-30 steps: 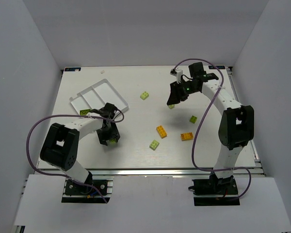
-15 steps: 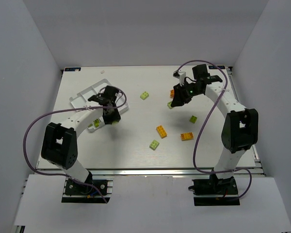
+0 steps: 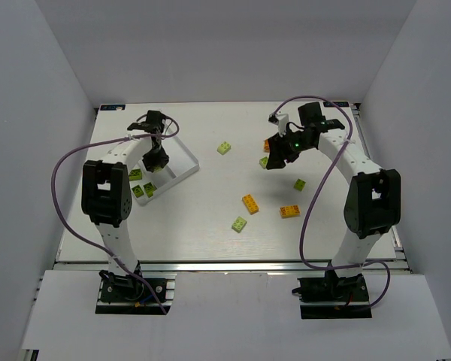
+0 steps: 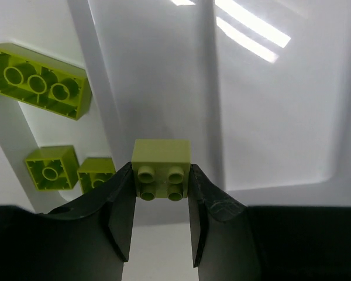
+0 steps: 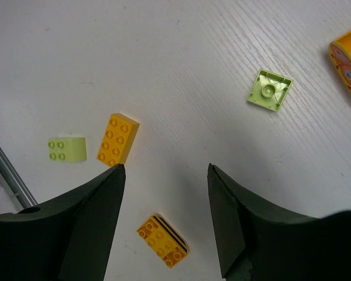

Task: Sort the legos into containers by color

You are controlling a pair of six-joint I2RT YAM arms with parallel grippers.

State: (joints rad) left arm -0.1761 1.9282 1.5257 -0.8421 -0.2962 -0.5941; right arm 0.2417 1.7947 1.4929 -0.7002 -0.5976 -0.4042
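Note:
My left gripper [image 3: 155, 158] hovers over the white tray [image 3: 179, 158] at the far left. In the left wrist view it [image 4: 161, 188] is shut on a small lime brick [image 4: 161, 168] above the tray's middle compartment. Three lime bricks [image 4: 38, 81] [image 4: 51, 168] [image 4: 96, 174] lie in the compartment to the left. My right gripper [image 3: 276, 154] is open and empty above the table; in the right wrist view it [image 5: 167, 171] hangs over an orange brick [image 5: 117, 139], a striped orange brick [image 5: 162, 241] and two lime bricks [image 5: 67, 149] [image 5: 270, 89].
Loose bricks lie mid-table: lime ones [image 3: 224, 147] [image 3: 299, 184] [image 3: 240, 223] and orange ones [image 3: 249, 204] [image 3: 289, 211]. Another orange piece [image 5: 348, 61] sits at the right wrist view's right edge. White walls close in the table on three sides.
My left gripper has moved from the near table up and away to over the tray, carrying the lime brick. My right gripper has shifted slightly to the right.

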